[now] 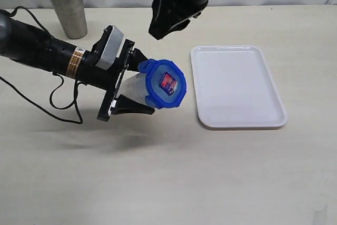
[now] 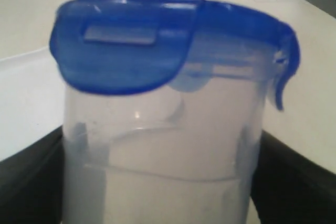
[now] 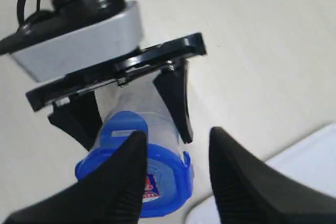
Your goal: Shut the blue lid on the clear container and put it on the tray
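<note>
The clear container is held off the table, tipped over with its mouth toward the tray. My left gripper is shut on its body, one black finger on each side. The blue lid sits on the rim, sticker facing outward. In the left wrist view one tab of the lid lies down over the container wall, and a side tab flares out. My right gripper hangs above, open and empty. In its wrist view its fingertips are apart, above the lid.
A grey steel cup stands at the back left. The left arm's black cable loops on the table beside the arm. The white tray lies to the right of the container with nothing on it.
</note>
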